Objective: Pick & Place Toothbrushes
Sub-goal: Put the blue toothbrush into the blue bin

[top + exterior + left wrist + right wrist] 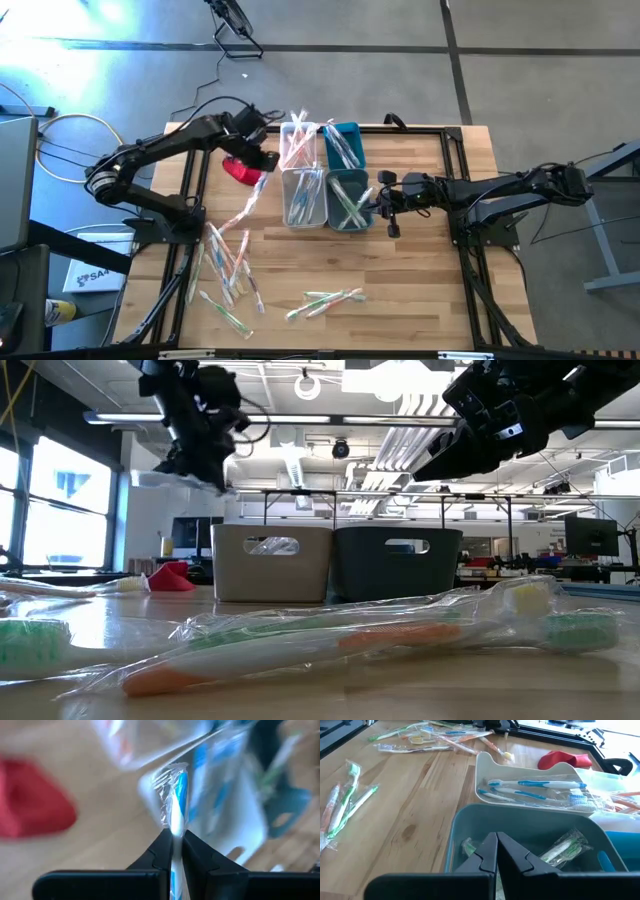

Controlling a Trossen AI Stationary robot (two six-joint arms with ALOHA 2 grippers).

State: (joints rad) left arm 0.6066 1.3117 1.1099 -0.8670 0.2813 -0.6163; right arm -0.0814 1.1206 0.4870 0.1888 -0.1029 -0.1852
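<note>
Red cloth (243, 170) beside bins. White bin (530, 785): blue toothbrushes (540, 784). Left end effector (175, 851) pinches a blue toothbrush (177, 810); right end effector (496, 851) closed, empty, over teal bin (470, 827).

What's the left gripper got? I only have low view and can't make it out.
Observer: The left gripper is shut on a blue-and-white toothbrush in its clear wrapper.
Operator: Where over the table?
Observer: High view puts it beside the far white bin, close to the red cloth.
Operator: Right side?
Observer: The right gripper is shut and empty, over the near teal bin, which holds green toothbrushes.
</note>
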